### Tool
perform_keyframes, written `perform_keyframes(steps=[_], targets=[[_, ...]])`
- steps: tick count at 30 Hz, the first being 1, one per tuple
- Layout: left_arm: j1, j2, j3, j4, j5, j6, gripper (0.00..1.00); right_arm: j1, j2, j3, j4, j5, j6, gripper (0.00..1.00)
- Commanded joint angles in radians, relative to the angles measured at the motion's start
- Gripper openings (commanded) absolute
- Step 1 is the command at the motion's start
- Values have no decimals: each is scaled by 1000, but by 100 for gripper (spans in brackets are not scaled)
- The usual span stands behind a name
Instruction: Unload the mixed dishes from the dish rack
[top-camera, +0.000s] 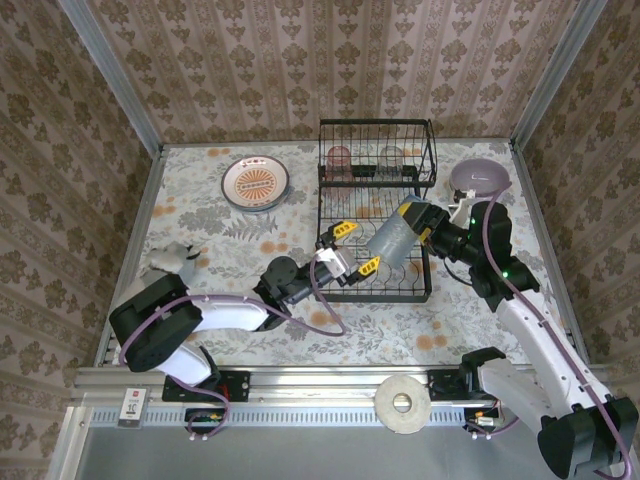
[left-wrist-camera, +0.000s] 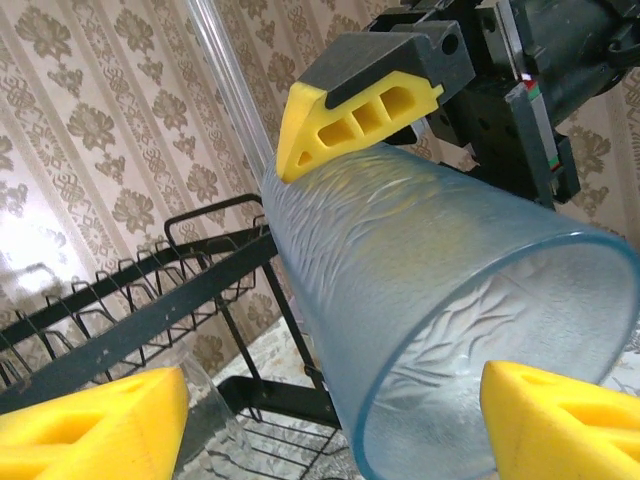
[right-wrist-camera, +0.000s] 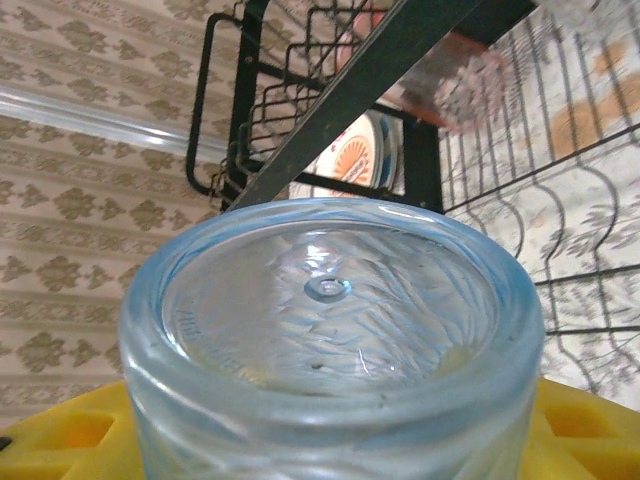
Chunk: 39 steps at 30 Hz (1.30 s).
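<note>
Aloft, right gripper clasping bluish tumbler; left gripper splayed

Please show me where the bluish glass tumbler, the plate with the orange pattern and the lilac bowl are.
bluish glass tumbler (top-camera: 393, 240): top view, middle of its side wall.
plate with the orange pattern (top-camera: 256, 183): top view, its patterned centre.
lilac bowl (top-camera: 478, 176): top view, inside of the bowl.
</note>
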Motion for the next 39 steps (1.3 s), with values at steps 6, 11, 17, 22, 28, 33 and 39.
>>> perform_keyframes(steps=[6, 11, 17, 22, 28, 33, 39], targets=[[-13, 32, 56, 31, -95, -2, 36, -2, -43, 7, 59, -81, 71, 24], [-25, 22, 62, 29, -133, -34, 8, 0, -48, -7, 64, -81, 70, 25], [-68, -33, 53, 0, -228, -92, 0, 12, -38, -41, 119, -62, 63, 30], [-98, -140, 91, -257, -405, -181, 0, 26, -42, -46, 176, -16, -16, 99], [-84, -428, 179, -907, -606, -383, 0, 96, -100, -9, 98, 169, -243, 100], [44, -585, 451, -1733, -643, -688, 0, 233, -130, -26, 70, 360, -438, 100], [359, -500, 797, -2371, -340, -793, 0, 308, -125, -131, 227, 421, -554, 100]])
